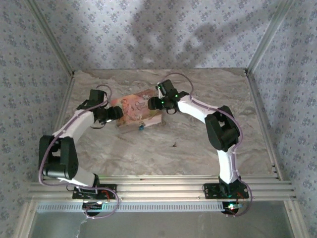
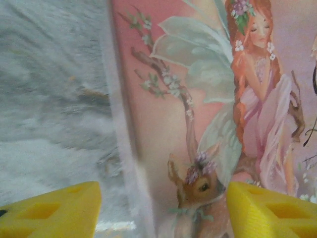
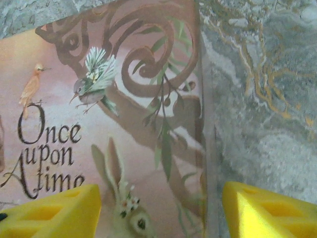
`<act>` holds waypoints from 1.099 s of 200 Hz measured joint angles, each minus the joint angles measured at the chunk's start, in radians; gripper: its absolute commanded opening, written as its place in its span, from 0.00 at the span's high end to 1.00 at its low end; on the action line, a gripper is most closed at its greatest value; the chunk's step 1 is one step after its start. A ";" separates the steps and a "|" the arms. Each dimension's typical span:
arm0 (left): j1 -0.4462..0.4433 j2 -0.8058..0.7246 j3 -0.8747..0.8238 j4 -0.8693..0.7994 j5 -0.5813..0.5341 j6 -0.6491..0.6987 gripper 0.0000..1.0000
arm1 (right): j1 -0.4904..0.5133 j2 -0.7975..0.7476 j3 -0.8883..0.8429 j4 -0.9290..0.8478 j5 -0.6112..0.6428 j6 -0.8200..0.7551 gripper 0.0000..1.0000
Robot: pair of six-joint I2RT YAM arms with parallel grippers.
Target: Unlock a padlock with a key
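From above we see the pink illustrated box [image 1: 136, 110] lying flat near the middle of the marbled table [image 1: 198, 148], with both arms reaching in to it from either side. The left gripper [image 1: 117, 113] sits at the box's left end and the right gripper [image 1: 154, 103] at its far right corner. In the left wrist view the left gripper [image 2: 161, 213] has its yellow fingers [image 2: 49, 210] spread wide, one over the bare table [image 2: 49, 74] and the other over the fairy picture on the box [image 2: 223, 99], so the box's edge runs between them; nothing is clamped. The right gripper [image 3: 161, 213] stands the same way in its own view: yellow fingers [image 3: 270, 210] well apart, straddling the right edge of the box [image 3: 99, 99] below the words "Once upon a time", gripping nothing. The padlock [image 1: 141, 127], a tiny blue-teal block, hangs from the clasp on the box's near side, apart from both grippers. A small dark speck [image 1: 175, 145] lies nearer the arms' bases; we cannot tell what it is
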 measured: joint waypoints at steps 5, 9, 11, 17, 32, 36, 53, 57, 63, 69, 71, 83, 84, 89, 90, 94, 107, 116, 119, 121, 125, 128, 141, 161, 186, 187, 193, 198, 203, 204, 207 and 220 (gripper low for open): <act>0.000 -0.016 0.004 -0.017 -0.014 0.006 0.31 | 0.000 -0.010 0.000 -0.014 0.002 0.002 0.29; 0.000 -0.034 0.010 -0.032 -0.024 0.016 0.31 | -0.001 -0.023 0.000 -0.026 0.009 0.007 0.28; 0.000 -0.042 0.014 -0.040 -0.030 0.018 0.31 | -0.003 -0.028 0.000 -0.032 0.010 0.008 0.28; -0.001 -0.066 0.023 -0.057 -0.043 0.027 0.31 | -0.008 -0.048 -0.001 -0.047 0.015 0.013 0.28; -0.018 -0.128 0.047 -0.082 -0.074 0.043 0.31 | -0.027 -0.109 -0.009 -0.077 0.025 0.026 0.27; -0.025 -0.141 0.051 -0.087 -0.083 0.047 0.31 | -0.034 -0.130 -0.015 -0.081 0.028 0.031 0.27; -0.089 -0.189 0.068 -0.105 -0.125 0.058 0.32 | -0.068 -0.221 -0.060 -0.094 0.035 0.049 0.26; -0.108 -0.195 0.069 -0.108 -0.138 0.059 0.32 | -0.076 -0.241 -0.074 -0.095 0.035 0.051 0.26; -0.149 -0.201 0.070 -0.110 -0.157 0.063 0.33 | -0.090 -0.274 -0.101 -0.098 0.035 0.058 0.26; -0.193 -0.203 0.070 -0.114 -0.170 0.066 0.33 | -0.104 -0.303 -0.130 -0.098 0.036 0.065 0.26; -0.203 -0.203 0.070 -0.114 -0.174 0.066 0.33 | -0.108 -0.314 -0.142 -0.099 0.035 0.067 0.26; -0.311 -0.194 0.070 -0.114 -0.196 0.072 0.33 | -0.137 -0.365 -0.209 -0.104 0.035 0.081 0.26; -0.316 -0.193 0.070 -0.113 -0.196 0.073 0.33 | -0.140 -0.371 -0.217 -0.105 0.035 0.082 0.26; -0.361 -0.184 0.070 -0.109 -0.198 0.074 0.34 | -0.154 -0.390 -0.248 -0.109 0.035 0.088 0.26; -0.372 -0.182 0.070 -0.107 -0.201 0.074 0.34 | -0.156 -0.392 -0.252 -0.110 0.035 0.089 0.26; -0.405 -0.172 0.070 -0.101 -0.199 0.074 0.34 | -0.165 -0.405 -0.274 -0.113 0.035 0.093 0.26; -0.518 -0.123 0.075 -0.083 -0.202 0.073 0.35 | -0.203 -0.442 -0.360 -0.121 0.032 0.107 0.26; -0.592 -0.066 0.093 -0.076 -0.203 0.073 0.36 | -0.225 -0.463 -0.413 -0.130 0.030 0.115 0.26; -0.612 -0.047 0.102 -0.074 -0.203 0.073 0.36 | -0.234 -0.470 -0.434 -0.133 0.028 0.117 0.26; -0.626 -0.028 0.108 -0.071 -0.203 0.073 0.36 | -0.238 -0.473 -0.443 -0.137 0.027 0.119 0.26; -0.650 -0.002 0.119 -0.068 -0.204 0.073 0.36 | -0.249 -0.482 -0.466 -0.140 0.026 0.124 0.26; -0.672 0.027 0.130 -0.065 -0.204 0.073 0.36 | -0.258 -0.490 -0.486 -0.143 0.026 0.127 0.26; -0.745 0.136 0.187 -0.061 -0.211 0.073 0.38 | -0.287 -0.522 -0.550 -0.151 0.024 0.137 0.26; -0.828 0.295 0.278 -0.047 -0.211 0.072 0.50 | -0.310 -0.576 -0.622 -0.159 0.019 0.151 0.25; -0.887 0.433 0.356 -0.035 -0.177 0.090 0.60 | -0.317 -0.629 -0.679 -0.158 0.008 0.159 0.25; -0.888 0.436 0.357 -0.034 -0.175 0.089 0.60 | -0.317 -0.630 -0.681 -0.158 0.008 0.159 0.25; -0.893 0.463 0.372 -0.034 -0.164 0.093 0.61 | -0.318 -0.637 -0.692 -0.156 0.005 0.161 0.25; -0.895 0.481 0.382 -0.035 -0.159 0.095 0.62 | -0.320 -0.640 -0.700 -0.155 0.003 0.161 0.25; -0.896 0.499 0.394 -0.035 -0.153 0.096 0.62 | -0.322 -0.643 -0.708 -0.154 0.000 0.162 0.25; -0.897 0.501 0.395 -0.036 -0.151 0.097 0.62 | -0.322 -0.643 -0.710 -0.154 0.000 0.162 0.25; -0.896 0.513 0.401 -0.036 -0.146 0.099 0.62 | -0.323 -0.644 -0.716 -0.154 0.000 0.162 0.25; -0.896 0.539 0.419 -0.041 -0.139 0.103 0.61 | -0.327 -0.645 -0.734 -0.153 -0.002 0.164 0.25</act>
